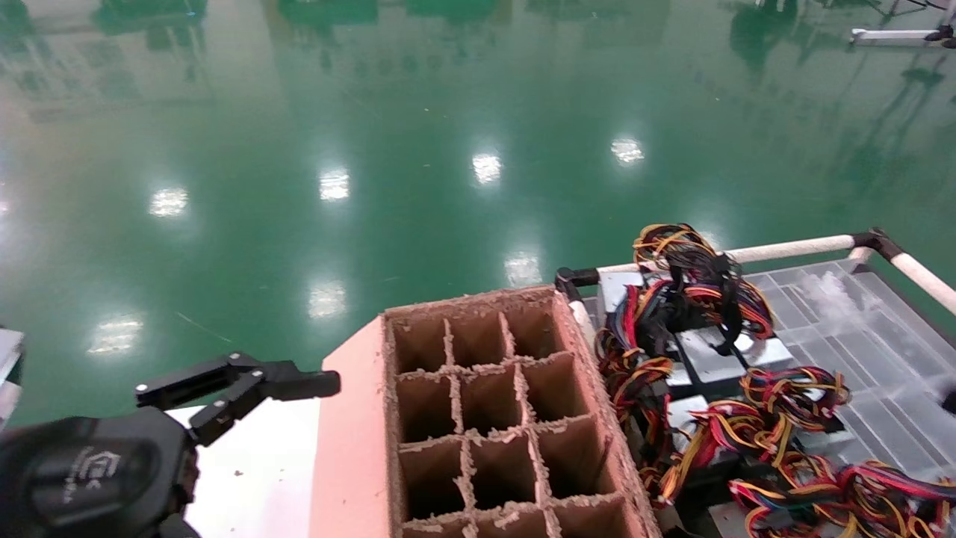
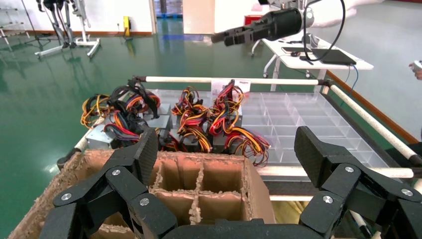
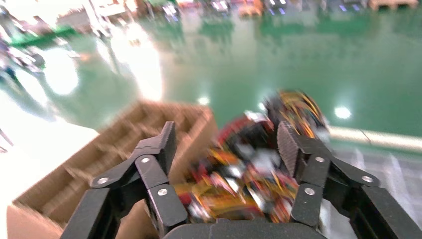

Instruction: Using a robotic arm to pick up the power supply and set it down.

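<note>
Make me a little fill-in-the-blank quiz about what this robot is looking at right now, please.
1. The power supplies trail bundles of red, yellow and black ____.
2. The cardboard box is split by dividers into many ____ compartments.
3. The left gripper hovers beside the cardboard box with its fingers ____.
4. The floor around the workstation is glossy and ____ in colour.

Missing words: wires; empty; open; green

You see ceiling lamps glaring off the glossy green floor (image 1: 418, 149) toward twelve o'clock; the right wrist view is motion-blurred throughout.
</note>
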